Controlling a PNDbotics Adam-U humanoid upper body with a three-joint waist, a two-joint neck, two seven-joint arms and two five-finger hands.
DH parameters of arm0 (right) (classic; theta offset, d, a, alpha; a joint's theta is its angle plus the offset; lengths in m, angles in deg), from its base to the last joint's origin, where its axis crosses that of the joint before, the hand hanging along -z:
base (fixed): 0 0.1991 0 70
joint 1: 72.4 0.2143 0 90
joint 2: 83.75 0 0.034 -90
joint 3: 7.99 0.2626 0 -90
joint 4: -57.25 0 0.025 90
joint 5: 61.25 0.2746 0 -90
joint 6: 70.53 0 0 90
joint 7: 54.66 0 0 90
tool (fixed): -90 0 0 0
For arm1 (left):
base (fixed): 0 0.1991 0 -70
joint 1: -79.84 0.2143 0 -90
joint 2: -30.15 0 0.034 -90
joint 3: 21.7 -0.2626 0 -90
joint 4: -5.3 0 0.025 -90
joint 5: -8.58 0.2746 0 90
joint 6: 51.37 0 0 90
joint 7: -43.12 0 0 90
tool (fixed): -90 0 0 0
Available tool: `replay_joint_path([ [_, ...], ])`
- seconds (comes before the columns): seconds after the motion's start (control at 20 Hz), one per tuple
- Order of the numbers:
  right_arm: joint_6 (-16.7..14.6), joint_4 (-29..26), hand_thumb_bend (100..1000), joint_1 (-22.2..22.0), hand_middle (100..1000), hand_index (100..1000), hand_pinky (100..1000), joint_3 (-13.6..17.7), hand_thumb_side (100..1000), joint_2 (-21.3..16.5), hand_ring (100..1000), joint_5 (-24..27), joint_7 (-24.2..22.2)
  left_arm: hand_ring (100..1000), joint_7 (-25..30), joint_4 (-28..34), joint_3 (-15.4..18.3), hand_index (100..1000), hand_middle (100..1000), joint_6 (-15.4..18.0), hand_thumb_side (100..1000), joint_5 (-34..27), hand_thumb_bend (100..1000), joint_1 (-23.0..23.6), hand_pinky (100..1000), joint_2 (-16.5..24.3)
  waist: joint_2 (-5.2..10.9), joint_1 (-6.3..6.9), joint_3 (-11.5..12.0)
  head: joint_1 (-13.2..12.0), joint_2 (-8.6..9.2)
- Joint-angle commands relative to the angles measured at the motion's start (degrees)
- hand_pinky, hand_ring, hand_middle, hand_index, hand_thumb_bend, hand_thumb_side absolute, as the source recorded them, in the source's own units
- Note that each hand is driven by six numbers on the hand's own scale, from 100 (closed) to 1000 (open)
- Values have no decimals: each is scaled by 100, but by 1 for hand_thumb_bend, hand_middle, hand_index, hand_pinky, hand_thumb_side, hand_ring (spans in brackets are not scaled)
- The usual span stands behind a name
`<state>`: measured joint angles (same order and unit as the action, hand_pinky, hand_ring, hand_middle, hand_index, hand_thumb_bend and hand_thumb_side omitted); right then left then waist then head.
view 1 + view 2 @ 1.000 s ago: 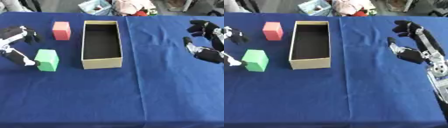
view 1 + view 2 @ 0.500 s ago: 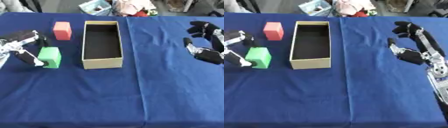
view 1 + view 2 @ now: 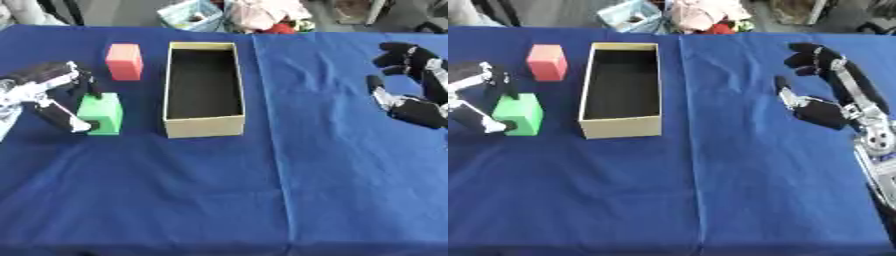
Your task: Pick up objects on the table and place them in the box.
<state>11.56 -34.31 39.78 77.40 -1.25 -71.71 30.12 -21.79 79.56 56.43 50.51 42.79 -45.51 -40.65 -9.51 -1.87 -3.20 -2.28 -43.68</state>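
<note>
The left hand wraps its fingers and thumb around the green block, which sits on the blue tablecloth just left of the open tan cardboard box. A red block stands behind it. The right hand rests open, holding nothing, far to the right.

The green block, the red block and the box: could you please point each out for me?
green block [image 3: 103, 111], left eye view, top face.
red block [image 3: 123, 56], left eye view, top face.
box [image 3: 205, 125], left eye view, near wall.
</note>
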Motion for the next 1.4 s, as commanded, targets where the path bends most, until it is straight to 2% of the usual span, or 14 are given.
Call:
replay_joint_path([
  [0.05,-12,-55,186,66,680,876,762,49,284,-108,778,33,1,362,-148,415,151,471,350,-44,100,-115,452,-181,555,143,94,14,-6,19,36],
  [0.2,-15,-50,184,59,680,876,762,40,285,-107,778,34,-8,368,-236,727,189,469,356,-103,100,-134,459,-411,560,168,110,23,-5,14,23],
  [0.35,-20,-51,184,68,680,876,762,26,284,-98,778,32,-21,378,-268,763,85,478,366,-109,100,-32,461,-774,562,99,124,35,-26,-6,30],
  [0.8,-38,-54,181,165,680,877,762,-61,284,-45,778,51,-105,415,-225,-185,-378,505,394,258,100,598,461,-1658,567,-787,95,40,-228,-97,104],
  [1.05,-46,-58,180,235,680,877,762,-99,284,-11,778,59,-143,444,-285,-719,-465,529,425,503,100,1079,466,-1802,572,-1250,59,52,-362,-168,150],
  [1.3,-53,-59,178,273,680,877,762,-119,285,18,778,67,-167,467,-297,-1060,-537,563,457,738,100,1357,497,-1826,579,-1538,31,56,-443,-191,180],
  [1.4,-54,-59,177,279,680,877,762,-119,285,21,778,69,-169,505,-241,-1142,-569,655,516,814,100,1415,587,-1813,601,-1594,23,56,-460,-188,190],
])
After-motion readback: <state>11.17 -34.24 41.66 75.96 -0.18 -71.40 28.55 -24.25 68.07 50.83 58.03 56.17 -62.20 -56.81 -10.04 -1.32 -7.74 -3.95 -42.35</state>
